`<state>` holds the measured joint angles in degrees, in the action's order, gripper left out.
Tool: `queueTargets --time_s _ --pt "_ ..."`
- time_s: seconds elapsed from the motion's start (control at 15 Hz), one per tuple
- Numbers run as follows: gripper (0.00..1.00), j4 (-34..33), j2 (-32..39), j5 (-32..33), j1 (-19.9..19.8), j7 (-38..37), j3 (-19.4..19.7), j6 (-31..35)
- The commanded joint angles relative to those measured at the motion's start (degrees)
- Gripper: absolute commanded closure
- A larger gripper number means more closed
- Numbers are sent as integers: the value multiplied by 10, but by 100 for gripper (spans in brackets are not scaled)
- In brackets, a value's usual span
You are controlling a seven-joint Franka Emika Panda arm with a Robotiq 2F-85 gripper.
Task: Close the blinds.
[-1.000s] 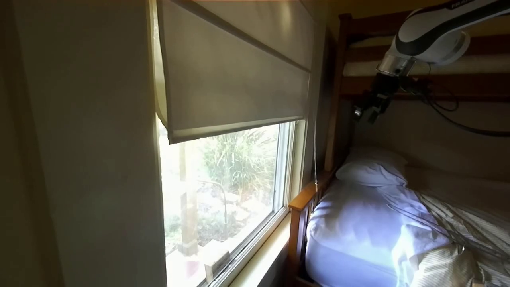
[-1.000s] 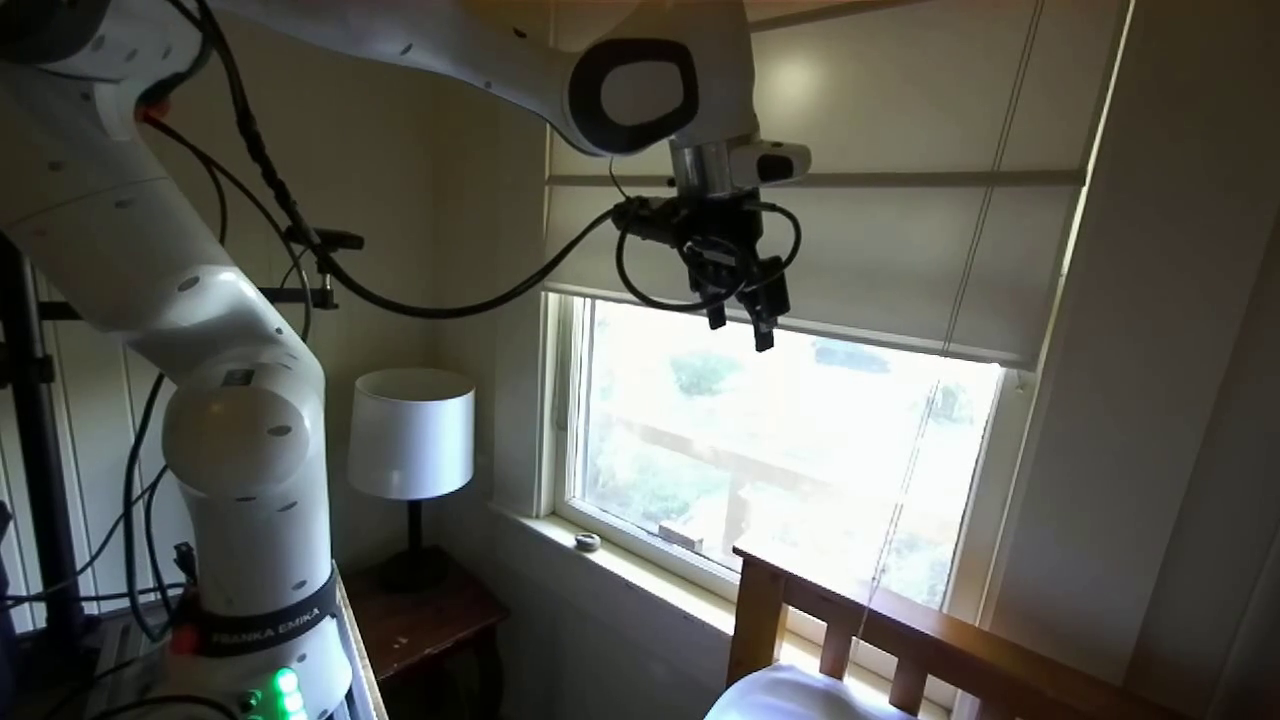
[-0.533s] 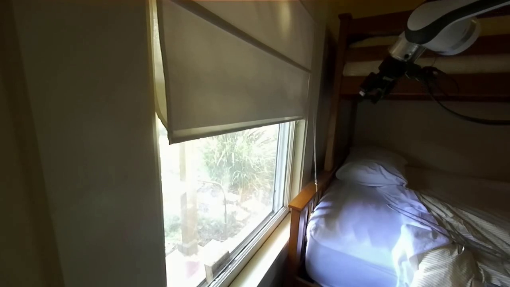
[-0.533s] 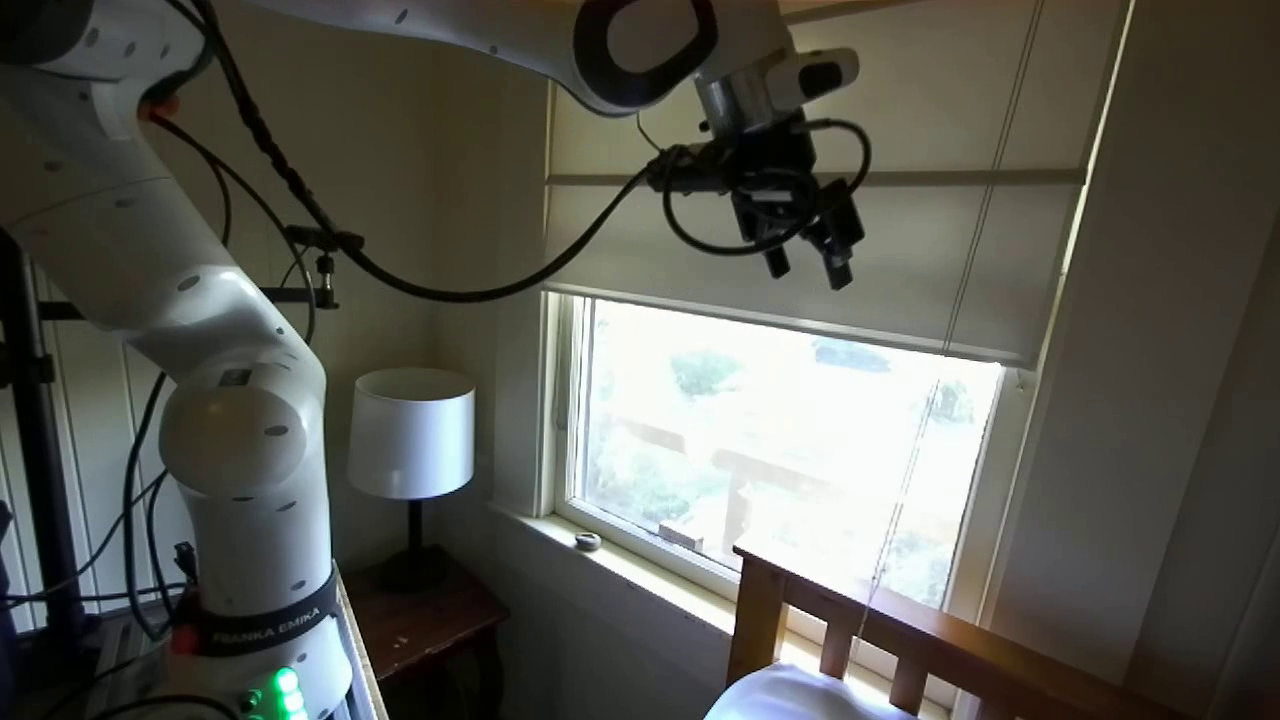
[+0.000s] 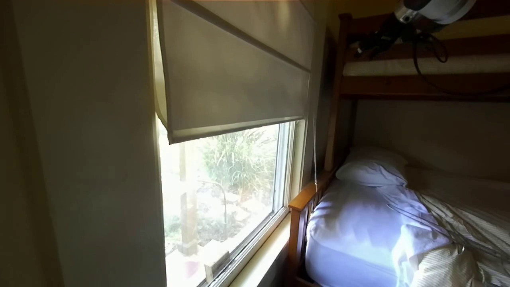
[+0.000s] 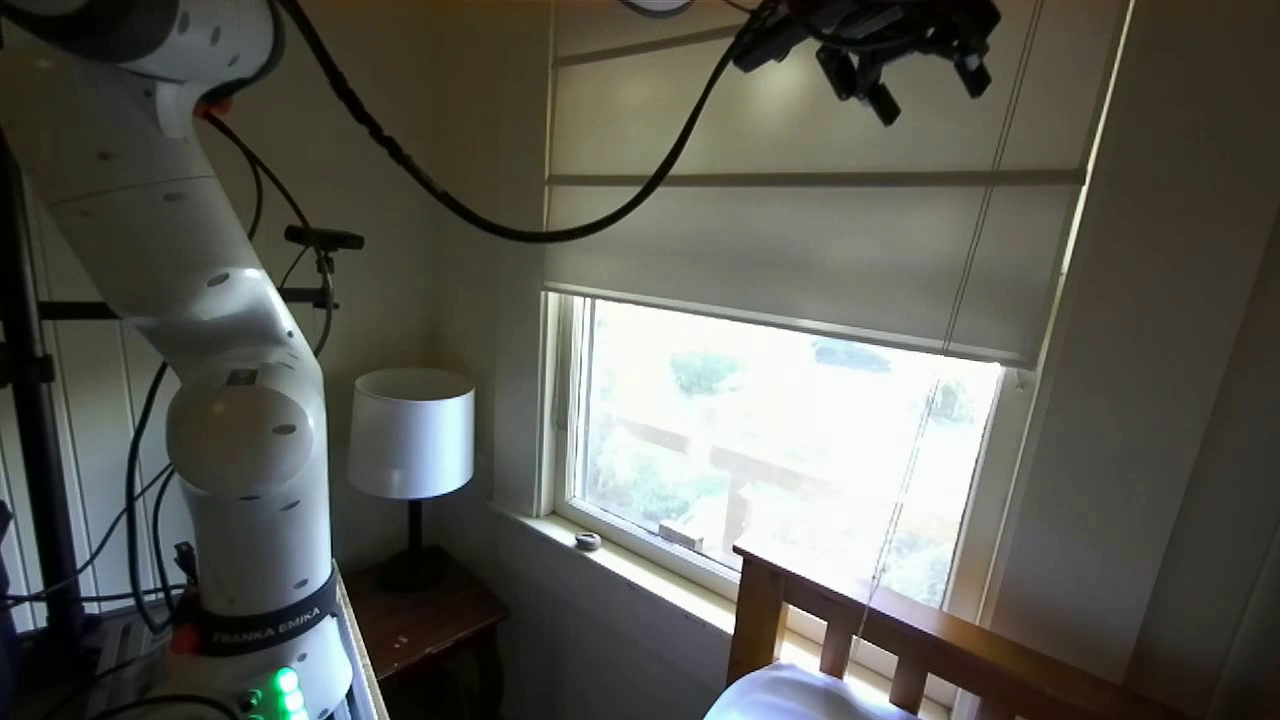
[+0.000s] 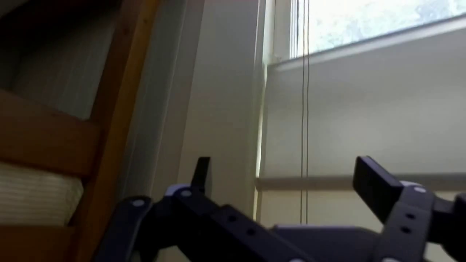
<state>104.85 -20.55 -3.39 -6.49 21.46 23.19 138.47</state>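
Note:
The blinds (image 5: 235, 83) are a cream fabric shade in both exterior views (image 6: 780, 250). They hang partway down, with the lower window pane uncovered. In the wrist view, which looks upside down, the blinds (image 7: 364, 123) fill the right side. Two thin cords (image 7: 305, 109) run along them near one edge; the cords (image 6: 962, 270) also hang in an exterior view. My gripper (image 7: 284, 160) is open and empty, its fingers wide apart, the cords showing between them in the background. In an exterior view the gripper (image 6: 930, 95) is high in front of the blinds, left of the cords.
A wooden bunk bed (image 5: 422, 84) stands beside the window; its end rail (image 6: 900, 610) is below the cords. A white lamp (image 6: 412, 435) stands on a dark side table (image 6: 430, 625). A small round object (image 6: 587, 541) sits on the window sill (image 6: 660, 590). A black cable (image 6: 540, 236) hangs from the arm.
My gripper has risen in both exterior views. In an exterior view it has also moved right toward the cords and tilted, and its fingers show wider apart. The blinds have not moved.

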Motion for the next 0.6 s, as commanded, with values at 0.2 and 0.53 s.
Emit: queueTargets --time_s 0.2,0.53 --pt "0 -101 71 -62 3 5 -9 22" --pt "0 -135 105 -86 3 3 -4 36"
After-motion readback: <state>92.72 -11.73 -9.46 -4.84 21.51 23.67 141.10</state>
